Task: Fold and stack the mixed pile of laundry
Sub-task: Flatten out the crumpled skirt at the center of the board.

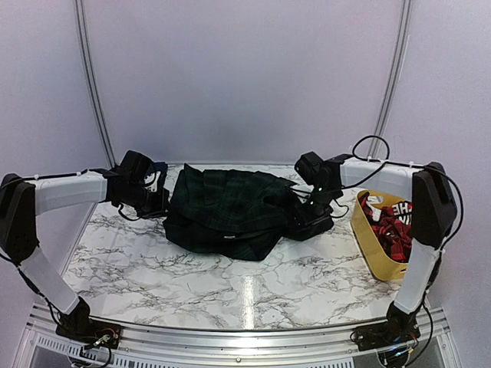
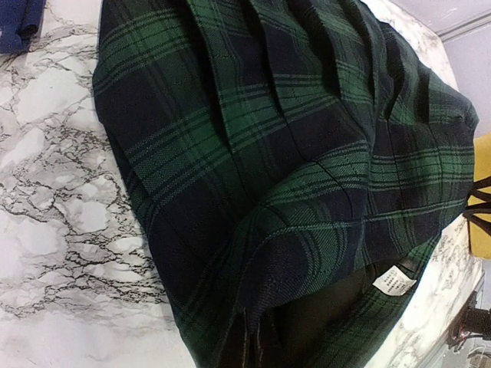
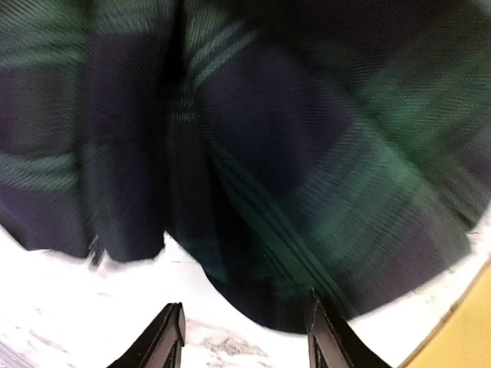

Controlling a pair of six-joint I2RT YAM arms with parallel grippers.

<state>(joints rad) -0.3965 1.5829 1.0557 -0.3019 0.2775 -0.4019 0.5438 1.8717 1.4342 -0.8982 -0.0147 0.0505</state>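
Left claw [image 1: 157, 201] — clenched at the left edge of the plaid garment [image 1: 226, 211], heaped on the table [image 1: 153, 264]; hold on cloth unclear. Right claw [image 1: 307, 222] at its right edge. Tub [image 1: 376, 249] holds the red-and-black piece [image 1: 391, 230].
Left wrist: navy cloth [image 2: 19, 23] lies apart from the plaid.
Right wrist: fingers [image 3: 170, 337] spread — nothing between.

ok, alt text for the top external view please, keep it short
A dark green-and-navy plaid garment lies bunched in the middle of the white marble table, with the left pincer at its left edge and the right pincer at its right edge. A yellow tub holding a red-and-black piece sits at the far right.
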